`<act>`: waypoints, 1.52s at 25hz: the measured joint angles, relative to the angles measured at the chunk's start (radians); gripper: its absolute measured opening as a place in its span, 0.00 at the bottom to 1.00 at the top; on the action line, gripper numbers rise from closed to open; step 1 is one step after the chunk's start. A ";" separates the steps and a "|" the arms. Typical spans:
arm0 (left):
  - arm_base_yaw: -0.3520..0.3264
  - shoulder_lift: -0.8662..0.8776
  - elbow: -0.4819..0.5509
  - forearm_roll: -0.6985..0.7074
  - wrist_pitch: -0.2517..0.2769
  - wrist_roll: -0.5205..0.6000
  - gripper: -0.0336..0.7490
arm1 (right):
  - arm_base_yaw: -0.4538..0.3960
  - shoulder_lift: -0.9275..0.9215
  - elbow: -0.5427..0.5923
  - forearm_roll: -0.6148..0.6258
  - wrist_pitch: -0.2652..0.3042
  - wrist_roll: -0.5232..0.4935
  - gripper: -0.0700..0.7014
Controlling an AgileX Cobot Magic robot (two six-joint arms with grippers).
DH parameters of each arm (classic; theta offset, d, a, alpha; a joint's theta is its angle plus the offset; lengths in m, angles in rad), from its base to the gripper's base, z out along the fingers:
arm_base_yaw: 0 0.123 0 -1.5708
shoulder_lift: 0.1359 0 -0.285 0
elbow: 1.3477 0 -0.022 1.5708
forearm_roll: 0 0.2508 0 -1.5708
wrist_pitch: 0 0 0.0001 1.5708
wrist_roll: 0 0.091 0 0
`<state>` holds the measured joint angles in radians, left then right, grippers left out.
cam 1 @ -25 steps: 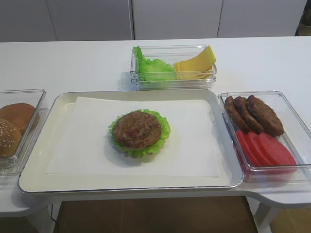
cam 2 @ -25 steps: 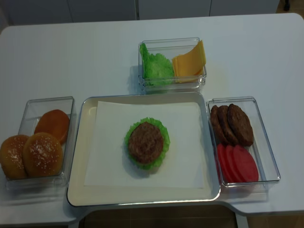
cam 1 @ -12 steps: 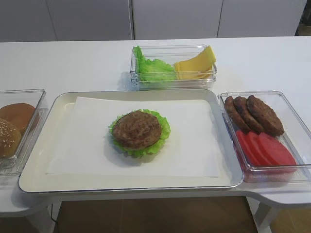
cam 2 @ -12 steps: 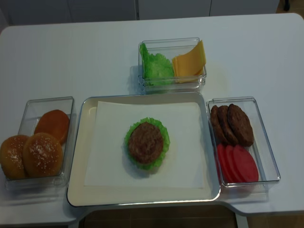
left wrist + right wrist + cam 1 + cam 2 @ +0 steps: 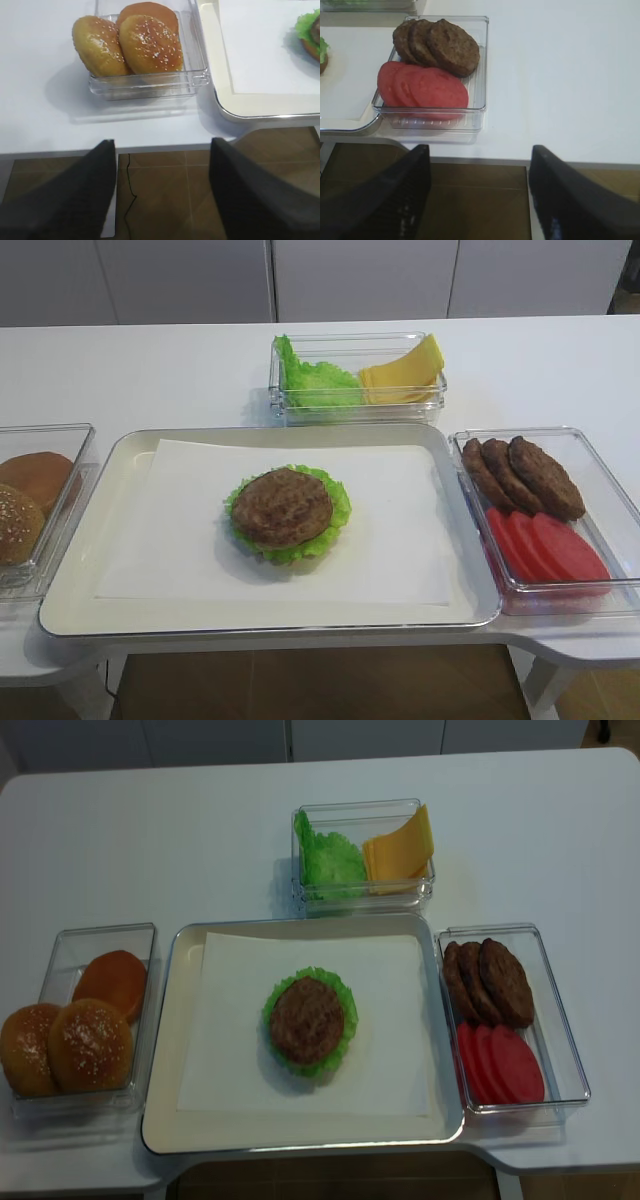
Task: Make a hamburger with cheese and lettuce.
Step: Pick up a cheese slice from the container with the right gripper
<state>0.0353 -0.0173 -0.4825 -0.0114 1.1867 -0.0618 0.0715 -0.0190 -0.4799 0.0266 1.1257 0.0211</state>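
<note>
The hamburger (image 5: 283, 508) is a brown patty on the lettuce (image 5: 338, 502), a ruffled green leaf, in the middle of the paper-lined tray (image 5: 120, 455). It also shows from above (image 5: 307, 1020), with its leaf edge in the left wrist view (image 5: 306, 25). No single cheese slice shows apart from the pile of yellow slices (image 5: 405, 375) in the back box. My left gripper (image 5: 162, 150) is open and empty over the floor, in front of the table edge near the buns. My right gripper (image 5: 480, 155) is open and empty over the floor, in front of the patty box. Neither shows in the exterior views.
A clear box (image 5: 365, 885) at the back holds green leaves and the yellow slices. A clear box on the right (image 5: 600, 465) holds loose patties (image 5: 525, 475) and tomato slices (image 5: 550, 545). A clear box on the left (image 5: 150, 82) holds sesame buns (image 5: 147, 45).
</note>
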 joint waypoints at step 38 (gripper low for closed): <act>0.000 0.000 0.000 0.000 0.000 0.000 0.60 | 0.000 0.970 -0.302 0.505 -0.554 -0.124 0.64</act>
<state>0.0353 -0.0173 -0.4825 -0.0114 1.1867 -0.0618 0.0715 0.9510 -0.7819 0.5312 0.5720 -0.1026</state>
